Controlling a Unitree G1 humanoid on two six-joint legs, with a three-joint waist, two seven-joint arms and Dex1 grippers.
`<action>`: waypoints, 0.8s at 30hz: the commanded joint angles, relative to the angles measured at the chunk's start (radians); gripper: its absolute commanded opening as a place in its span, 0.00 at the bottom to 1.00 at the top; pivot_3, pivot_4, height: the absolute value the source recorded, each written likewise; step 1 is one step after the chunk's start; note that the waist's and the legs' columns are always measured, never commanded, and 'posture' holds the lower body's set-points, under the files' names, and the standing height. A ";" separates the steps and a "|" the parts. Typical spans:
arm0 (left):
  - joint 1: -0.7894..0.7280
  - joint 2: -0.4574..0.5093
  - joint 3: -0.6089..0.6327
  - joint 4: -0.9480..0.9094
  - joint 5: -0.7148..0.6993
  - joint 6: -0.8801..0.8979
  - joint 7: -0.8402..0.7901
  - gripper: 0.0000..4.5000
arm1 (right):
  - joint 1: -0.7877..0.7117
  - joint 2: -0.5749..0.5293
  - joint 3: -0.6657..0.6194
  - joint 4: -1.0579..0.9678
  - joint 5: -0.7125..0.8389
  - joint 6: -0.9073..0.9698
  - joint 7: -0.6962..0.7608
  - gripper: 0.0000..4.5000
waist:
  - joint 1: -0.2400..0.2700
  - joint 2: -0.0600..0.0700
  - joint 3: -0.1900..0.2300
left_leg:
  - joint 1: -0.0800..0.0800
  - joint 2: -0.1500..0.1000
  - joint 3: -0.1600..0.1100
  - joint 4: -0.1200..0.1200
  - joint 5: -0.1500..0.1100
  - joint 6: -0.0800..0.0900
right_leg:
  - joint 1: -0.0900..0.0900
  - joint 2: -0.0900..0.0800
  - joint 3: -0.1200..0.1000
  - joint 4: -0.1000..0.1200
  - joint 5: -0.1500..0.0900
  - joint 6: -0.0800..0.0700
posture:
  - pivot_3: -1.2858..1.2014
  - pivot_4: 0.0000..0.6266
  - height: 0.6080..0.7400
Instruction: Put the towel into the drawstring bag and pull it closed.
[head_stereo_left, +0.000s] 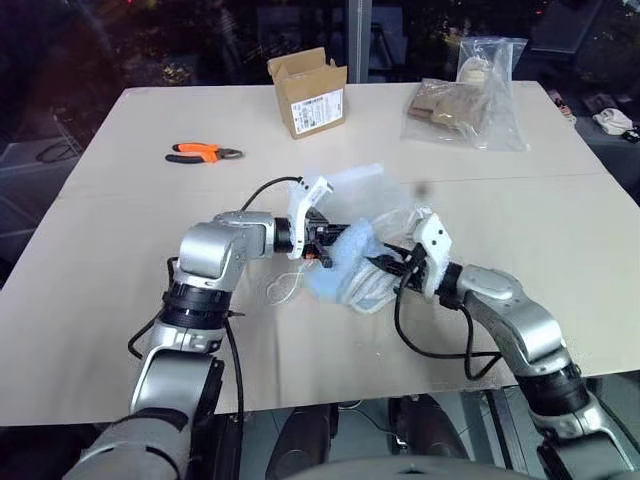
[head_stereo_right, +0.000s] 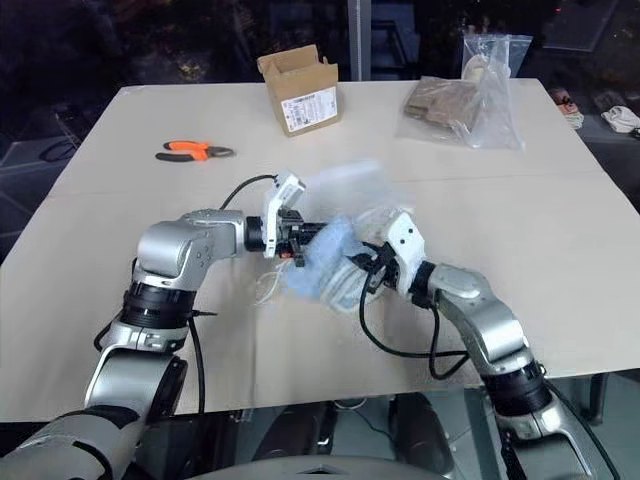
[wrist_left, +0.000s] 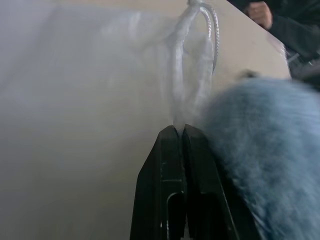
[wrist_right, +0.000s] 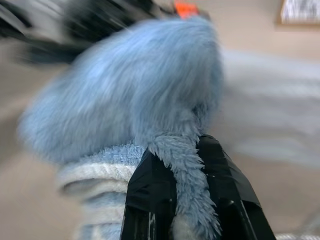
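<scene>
Above the middle of the worktop (head_stereo_left: 120, 300), the two arms meet. The left pincer (wrist_left: 180, 131) is pressed together on the thin white fabric of the drawstring bag (head_stereo_left: 352, 190), by its cord loop (wrist_left: 214, 35). The right pincer (wrist_right: 187, 150) pinches a fold of the fluffy blue towel (wrist_right: 135, 95), which hangs between both pincers, just beside the bag.

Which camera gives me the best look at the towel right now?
The right wrist view: the towel is close up, a fold pinched in the right claw. The left wrist view catches its fluffy edge beside the left claw. The head views show it small between both claws.
</scene>
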 joint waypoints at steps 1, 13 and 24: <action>0.002 0.004 0.025 -0.084 -0.054 -0.007 0.003 0.01 | -0.034 0.008 0.014 0.088 -0.061 -0.008 -0.029 0.00 | 0.009 0.000 0.000 | 0.000 0.000 0.000 0.000 0.000 -0.001 | 0.000 0.000 0.000 0.000 0.000 0.000 | 0.52 0.24 1.00; 0.075 0.072 0.047 -0.135 -0.060 -0.032 0.070 0.01 | -0.041 0.119 -0.144 0.102 0.061 0.228 -0.120 0.00 | 0.012 0.000 -0.001 | 0.001 0.000 0.002 0.000 0.000 0.001 | 0.000 0.000 0.002 0.001 0.000 -0.001 | 0.52 0.24 1.00; 0.082 0.151 0.034 -0.145 -0.100 0.035 0.054 0.01 | -0.023 0.303 -0.445 -0.004 0.441 0.395 -0.209 0.00 | 0.012 0.001 0.000 | 0.000 0.000 0.002 -0.002 -0.001 0.001 | -0.002 -0.001 0.003 0.001 0.000 -0.001 | 0.52 0.24 1.00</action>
